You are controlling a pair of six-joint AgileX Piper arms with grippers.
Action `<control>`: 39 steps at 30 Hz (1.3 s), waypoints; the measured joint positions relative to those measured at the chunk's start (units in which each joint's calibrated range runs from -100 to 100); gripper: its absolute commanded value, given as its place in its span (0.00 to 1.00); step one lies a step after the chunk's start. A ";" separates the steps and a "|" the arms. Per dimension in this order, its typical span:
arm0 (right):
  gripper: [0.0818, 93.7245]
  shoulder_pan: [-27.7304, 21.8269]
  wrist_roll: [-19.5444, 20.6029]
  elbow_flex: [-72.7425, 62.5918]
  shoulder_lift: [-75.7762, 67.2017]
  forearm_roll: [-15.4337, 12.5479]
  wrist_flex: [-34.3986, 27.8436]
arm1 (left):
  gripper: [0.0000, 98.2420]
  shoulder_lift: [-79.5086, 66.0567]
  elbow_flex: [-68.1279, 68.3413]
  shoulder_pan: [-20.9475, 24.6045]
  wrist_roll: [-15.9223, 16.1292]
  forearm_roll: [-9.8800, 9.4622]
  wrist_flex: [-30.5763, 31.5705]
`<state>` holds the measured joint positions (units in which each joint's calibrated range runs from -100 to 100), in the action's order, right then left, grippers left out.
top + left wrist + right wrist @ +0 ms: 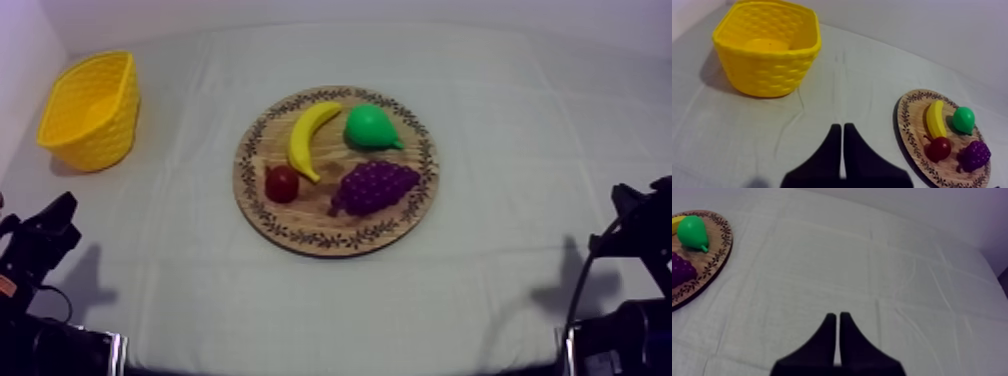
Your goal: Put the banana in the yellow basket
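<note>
A yellow banana [310,137] lies on the round wooden board [300,232] at the table's middle, left of a green pear [369,127]. In the left wrist view the banana [935,119] lies on the board [907,121] off to one side of my fingers. The yellow basket [92,108] stands at the far left and looks empty [767,46]. My left gripper [842,128] is shut on nothing over bare cloth, short of the basket. My right gripper [837,317] is also shut, over bare cloth well away from the board [716,263].
A small red fruit [282,183] and a purple bunch of grapes [375,186] share the board's near half. The arms rest low at the left [40,240] and right [640,225] edges. Open cloth lies between board and basket.
</note>
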<state>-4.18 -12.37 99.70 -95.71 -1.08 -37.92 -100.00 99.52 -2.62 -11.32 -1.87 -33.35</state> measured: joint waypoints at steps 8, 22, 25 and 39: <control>0.01 0.00 -0.03 0.00 0.00 0.00 0.00 | 0.00 0.00 0.25 -0.73 5.07 -0.15 1.29; 0.01 0.00 -0.03 0.00 0.00 0.00 -0.07 | 0.00 0.23 -1.95 -0.16 10.10 -0.20 -1.05; 0.01 0.00 -0.06 0.00 0.00 0.00 -0.07 | 0.00 2.08 -4.31 -0.22 10.32 -0.31 -1.52; 0.01 0.00 -0.06 0.00 0.00 0.00 -0.07 | 0.00 24.86 -24.62 -6.61 3.86 -8.52 -1.85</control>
<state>-4.18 -12.43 99.70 -95.71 -1.08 -37.99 -75.14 74.90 -9.22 -7.46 -10.39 -35.20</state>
